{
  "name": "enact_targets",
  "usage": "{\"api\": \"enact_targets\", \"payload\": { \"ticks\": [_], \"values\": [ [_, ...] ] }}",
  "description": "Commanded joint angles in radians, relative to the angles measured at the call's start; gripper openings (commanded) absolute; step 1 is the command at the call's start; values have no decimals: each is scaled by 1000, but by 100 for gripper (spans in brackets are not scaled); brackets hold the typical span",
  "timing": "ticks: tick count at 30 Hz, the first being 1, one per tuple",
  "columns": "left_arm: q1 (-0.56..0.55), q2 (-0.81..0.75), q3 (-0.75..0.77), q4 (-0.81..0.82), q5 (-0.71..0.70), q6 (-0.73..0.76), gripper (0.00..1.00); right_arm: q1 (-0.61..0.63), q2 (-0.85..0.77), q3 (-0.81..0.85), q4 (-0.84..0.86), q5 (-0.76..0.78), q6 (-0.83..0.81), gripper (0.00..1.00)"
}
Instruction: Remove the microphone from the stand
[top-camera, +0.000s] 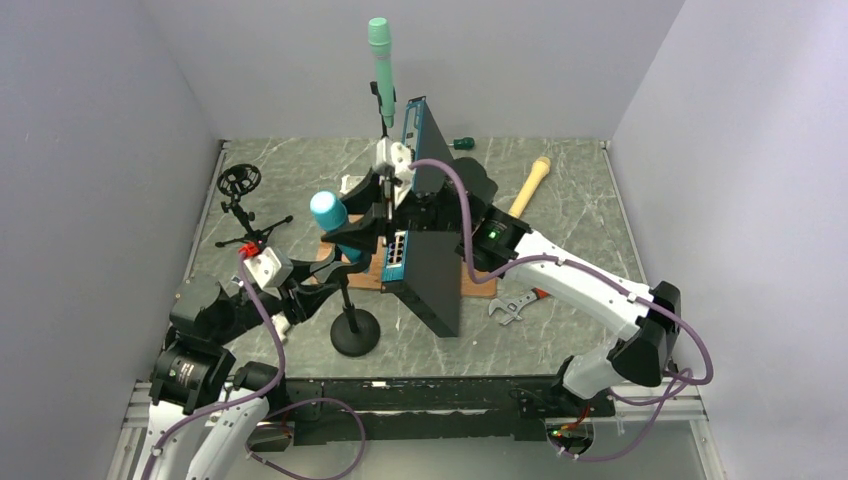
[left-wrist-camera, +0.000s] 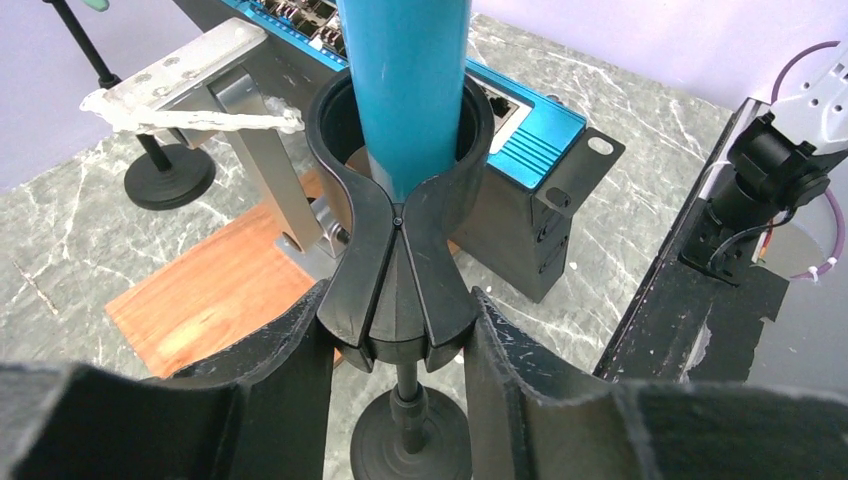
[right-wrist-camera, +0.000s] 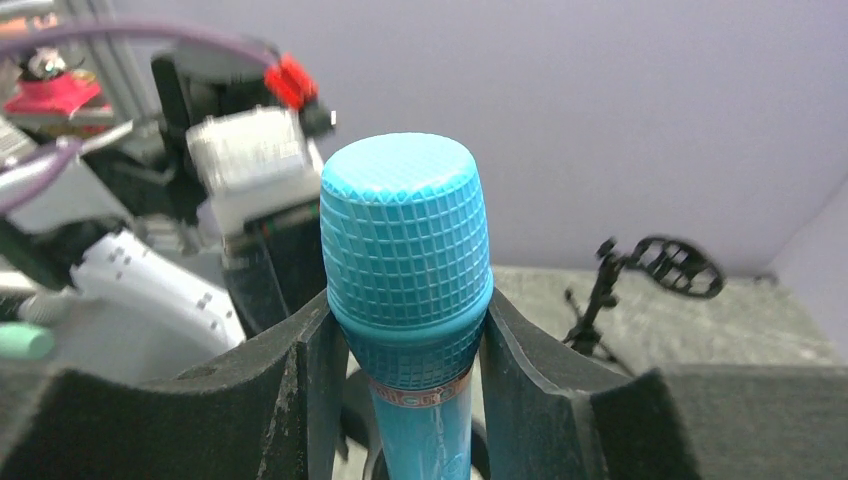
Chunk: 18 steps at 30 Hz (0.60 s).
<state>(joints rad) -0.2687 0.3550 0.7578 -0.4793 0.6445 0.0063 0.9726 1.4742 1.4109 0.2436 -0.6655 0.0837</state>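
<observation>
A blue microphone (top-camera: 328, 212) sits upright in the black clip of a stand (top-camera: 355, 332) at the table's middle. My right gripper (top-camera: 350, 205) is shut on the microphone's mesh head (right-wrist-camera: 405, 240), one finger pressed to each side at its lower rim. My left gripper (top-camera: 328, 287) is shut on the stand's clip (left-wrist-camera: 398, 290) just below the microphone's blue body (left-wrist-camera: 405, 90). The stand's pole and round base (left-wrist-camera: 410, 435) show under the clip.
A blue-and-black network switch (top-camera: 425, 240) leans on a wooden board (top-camera: 365, 275) right beside the stand. Behind stands a green microphone (top-camera: 380, 60) on its own stand; an empty stand (top-camera: 238, 185) is at left. A hammer (top-camera: 530, 185), wrench (top-camera: 515, 305) and screwdriver (top-camera: 462, 143) lie at right.
</observation>
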Motion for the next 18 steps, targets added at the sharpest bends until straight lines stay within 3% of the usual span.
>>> {"api": "enact_targets", "payload": {
  "ticks": [1,6,12,16,18],
  "values": [
    [10,-7,-6,-43,-72,32,0,7,-2,170,72,105,20,0],
    [10,-43,-34,-14,-60,16,0,7,21,284,59,149,-3,0],
    [10,-61,-54,-15,-39,14,0,2,-45,292,43,289,-108,0],
    [10,-51,-41,-23,-23,1,41,-8,-147,175,-1,513,-196,0],
    [10,-49,-38,-28,-14,4,53,-14,-209,95,-12,671,-237,0]
  ]
}}
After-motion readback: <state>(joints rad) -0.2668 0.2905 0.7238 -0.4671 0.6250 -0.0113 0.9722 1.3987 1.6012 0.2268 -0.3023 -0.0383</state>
